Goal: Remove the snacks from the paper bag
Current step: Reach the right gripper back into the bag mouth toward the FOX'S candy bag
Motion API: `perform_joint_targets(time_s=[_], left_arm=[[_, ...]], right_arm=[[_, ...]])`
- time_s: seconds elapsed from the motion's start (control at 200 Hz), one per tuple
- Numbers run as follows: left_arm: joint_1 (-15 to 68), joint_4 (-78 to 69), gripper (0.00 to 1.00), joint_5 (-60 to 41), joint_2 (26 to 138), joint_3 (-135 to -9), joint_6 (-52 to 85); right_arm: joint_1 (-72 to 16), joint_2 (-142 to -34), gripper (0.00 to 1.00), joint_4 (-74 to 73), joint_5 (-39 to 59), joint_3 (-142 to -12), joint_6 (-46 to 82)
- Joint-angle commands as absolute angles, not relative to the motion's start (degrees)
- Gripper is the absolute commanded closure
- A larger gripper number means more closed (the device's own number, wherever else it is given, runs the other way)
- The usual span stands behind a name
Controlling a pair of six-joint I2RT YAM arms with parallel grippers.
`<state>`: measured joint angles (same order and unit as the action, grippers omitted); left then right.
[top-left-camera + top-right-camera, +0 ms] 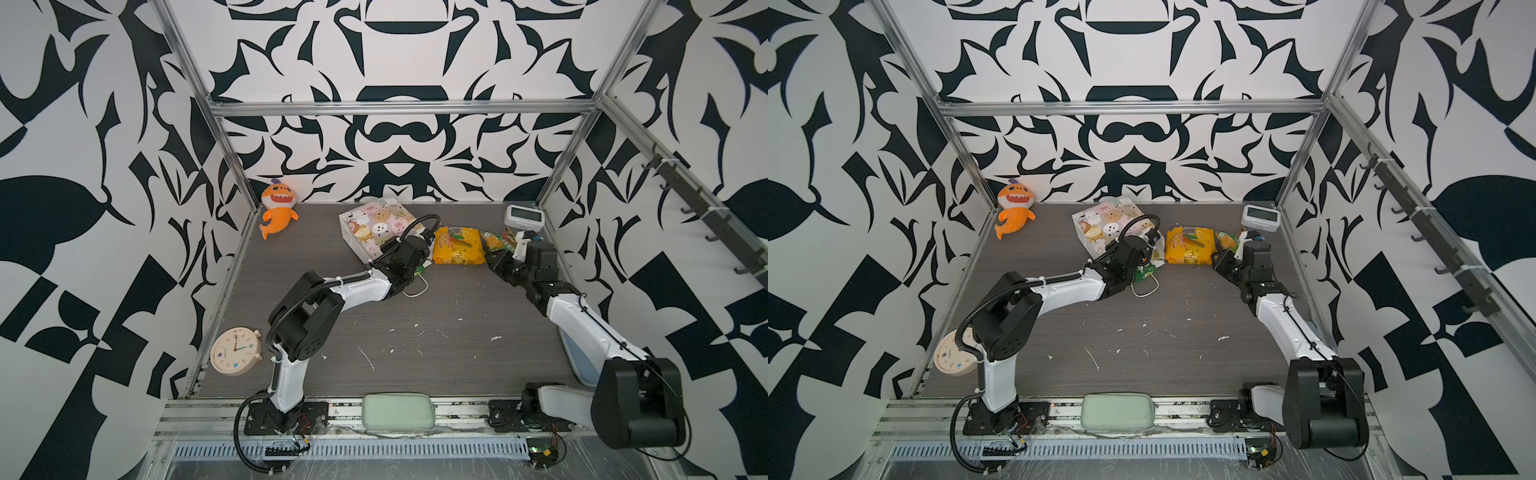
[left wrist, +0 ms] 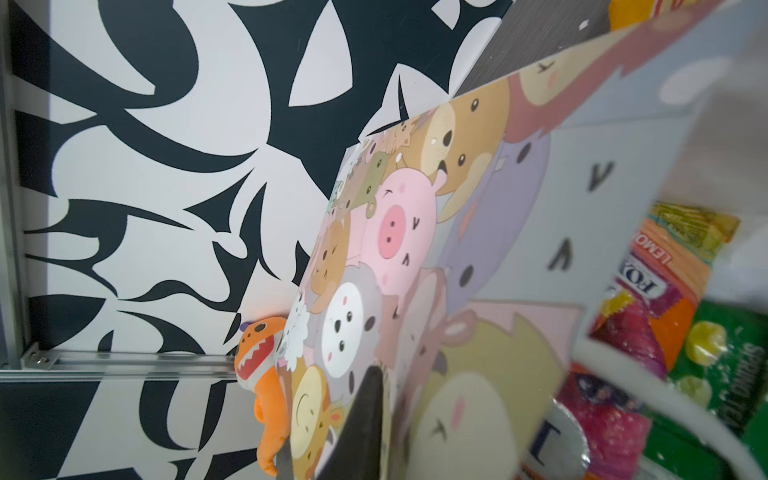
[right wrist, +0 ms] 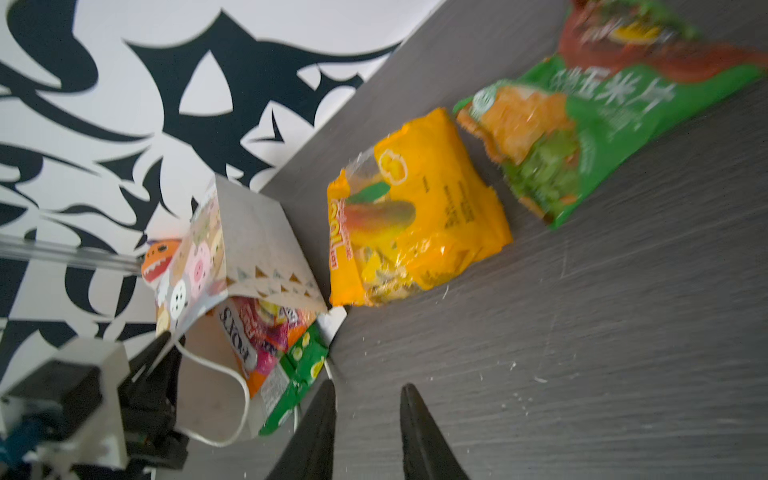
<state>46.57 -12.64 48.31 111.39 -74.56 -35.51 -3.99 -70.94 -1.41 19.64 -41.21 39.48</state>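
The paper bag lies on its side at the back of the table, mouth toward the front right. My left gripper is shut on the bag's upper wall at the mouth. One dark finger presses on the printed face; the other finger is hidden behind the paper. Snacks show inside the mouth: an orange FOX'S packet and a green packet. A yellow-orange packet and a green packet lie on the table right of the bag. My right gripper hovers open and empty.
An orange plush shark sits in the back left corner. A digital clock stands at the back right. A round clock lies inside the left rail, and a green pouch lies on the front rail. The bag's white cord handle trails on the table.
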Motion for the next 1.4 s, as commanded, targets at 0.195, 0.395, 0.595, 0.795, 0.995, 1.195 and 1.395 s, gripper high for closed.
perform_joint_targets(time_s=[0.195, 0.395, 0.595, 0.795, 0.995, 1.195, 1.395], left_arm=[[45.81, -4.86, 0.92, 46.03, 106.07, -80.53, -33.85], [45.33, -0.71, 0.94, 45.09, 106.36, -83.41, -32.5], [45.35, 2.57, 0.94, 44.49, 106.44, -84.95, -30.18], [45.35, 3.68, 0.94, 44.57, 106.09, -84.92, -28.79], [45.35, 4.38, 0.94, 45.54, 105.5, -84.95, -28.76], [45.35, 4.31, 0.95, 45.35, 105.34, -84.89, -27.95], [45.35, 5.16, 0.95, 44.86, 105.73, -85.48, -27.16]], right_arm=[[-19.38, -78.28, 0.69, -16.67, 23.46, -38.22, 44.13], [-26.43, -87.7, 0.71, -23.9, 20.08, -42.31, 51.14], [-31.21, -94.66, 0.7, -29.13, 13.1, -45.89, 60.18], [-32.27, -101.94, 0.67, -31.8, 10.39, -49.99, 66.77], [-33.68, -105.22, 0.67, -33.97, 6.79, -49.75, 72.6], [-34.81, -107.04, 0.64, -35.47, 4.37, -51.78, 72.78], [-34.91, -110.7, 0.62, -38.67, 3.14, -53.52, 74.56]])
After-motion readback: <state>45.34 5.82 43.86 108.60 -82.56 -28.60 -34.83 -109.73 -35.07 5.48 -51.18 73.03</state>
